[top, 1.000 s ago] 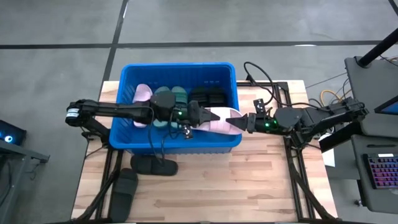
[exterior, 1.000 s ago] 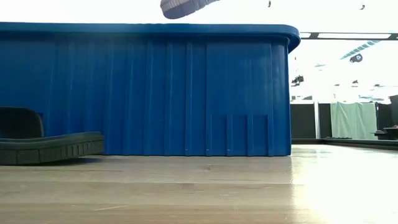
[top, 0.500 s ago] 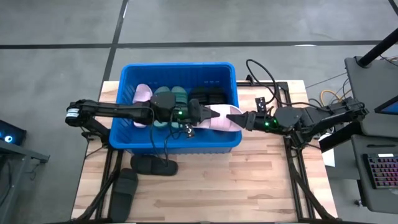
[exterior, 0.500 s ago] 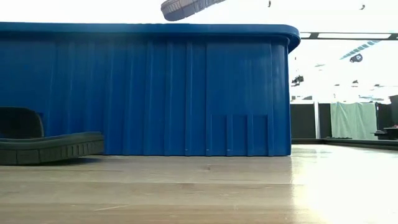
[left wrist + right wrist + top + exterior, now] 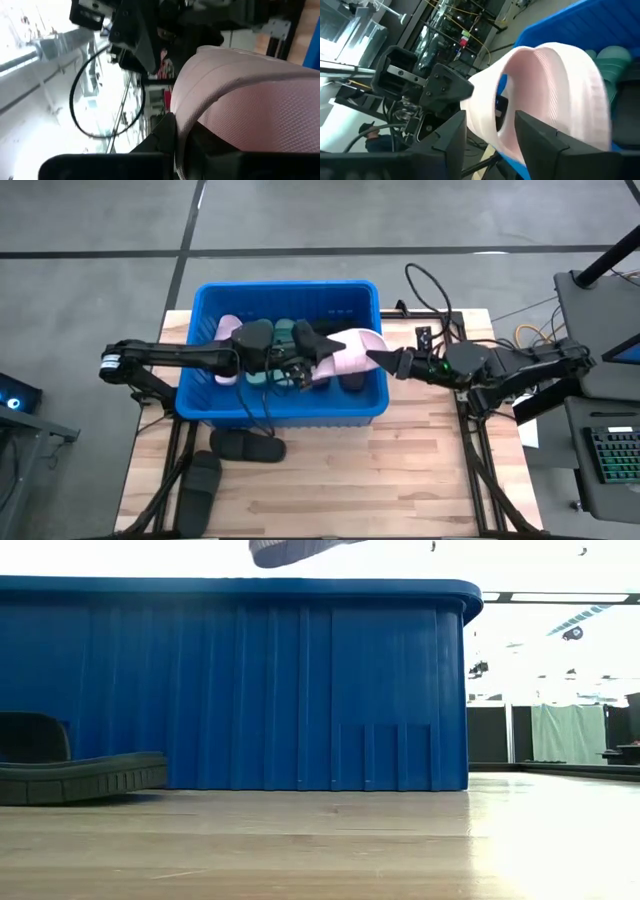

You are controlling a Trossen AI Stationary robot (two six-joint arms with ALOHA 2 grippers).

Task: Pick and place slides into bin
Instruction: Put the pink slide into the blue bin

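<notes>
Pink slide (image 5: 350, 350) over bin (image 5: 285, 412): left jaws clamped on it, right jaws apart.

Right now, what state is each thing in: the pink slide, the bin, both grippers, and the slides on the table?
Pink slide: held above the bin.
Bin: upright, holding several slides.
Left gripper: shut on the pink slide.
Right gripper: fingers open, at the slide's other end.
Two black slides: lying on the table outside the bin.
</notes>
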